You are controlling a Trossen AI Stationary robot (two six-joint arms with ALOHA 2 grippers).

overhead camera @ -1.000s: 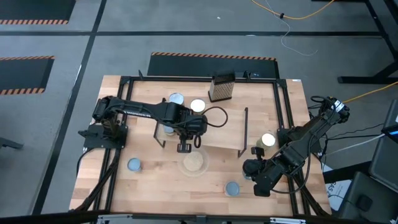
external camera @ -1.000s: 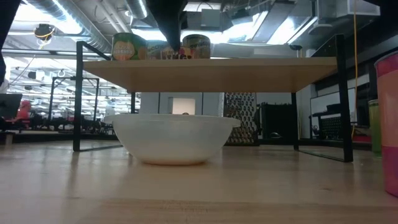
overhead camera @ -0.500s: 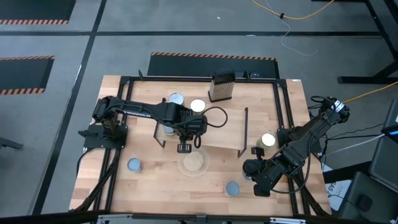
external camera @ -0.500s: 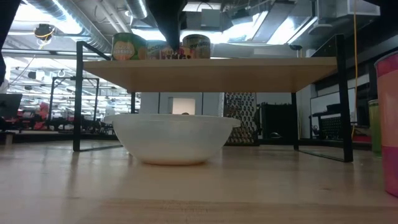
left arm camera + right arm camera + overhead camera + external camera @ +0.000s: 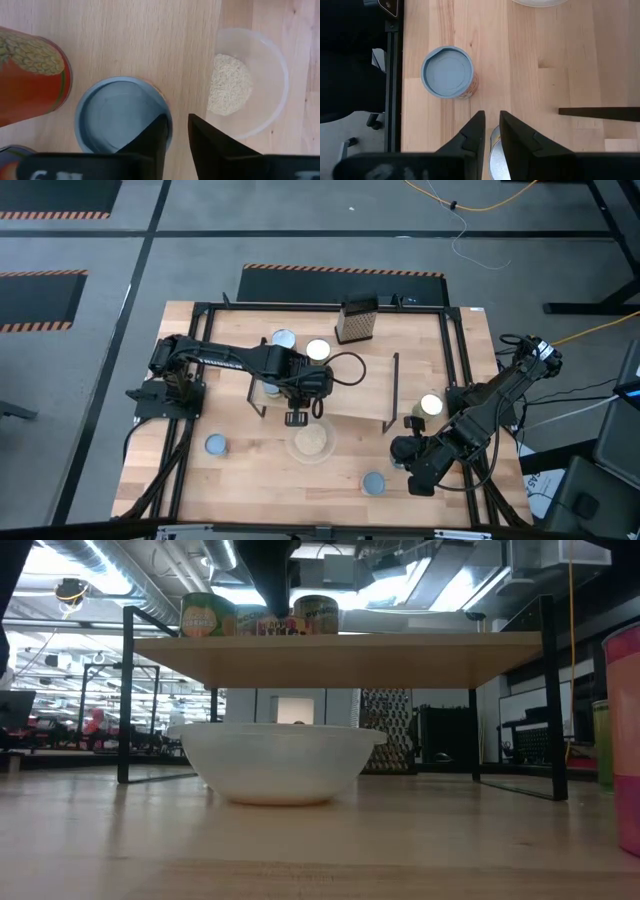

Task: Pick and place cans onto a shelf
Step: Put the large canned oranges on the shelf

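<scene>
Shelf [image 5: 368, 392] stands mid-tabletop [image 5: 240, 480], a light board on a thin black frame. From table height its board runs level across the picture, well above the wood.

Both dark arms lie in the overhead view just as they did a second ago. The left arm reaches in over the shelf's left part. The right arm is folded low at the tabletop's right side.

A pale bowl [image 5: 312, 442] with a beige heap in it sits on the tabletop in front of the shelf, unmoved.

Left end effector [image 5: 296, 418] hangs over the shelf's front edge. Its wrist camera shows its fingers [image 5: 156, 136] a little apart with nothing between them, above a blue-topped can [image 5: 117, 117] that stands on the board beside a red-labelled can [image 5: 31, 75].

Right end effector [image 5: 413, 423] waits just beside a silver-topped can [image 5: 431, 405] on the tabletop, its fingers [image 5: 475, 131] a narrow gap apart and empty.

From table height, several cans [image 5: 206, 615] stand upright on the shelf's left half, as before. Two more blue-topped cans, one left [image 5: 215, 445] and one right [image 5: 373, 482], stay on the tabletop.
</scene>
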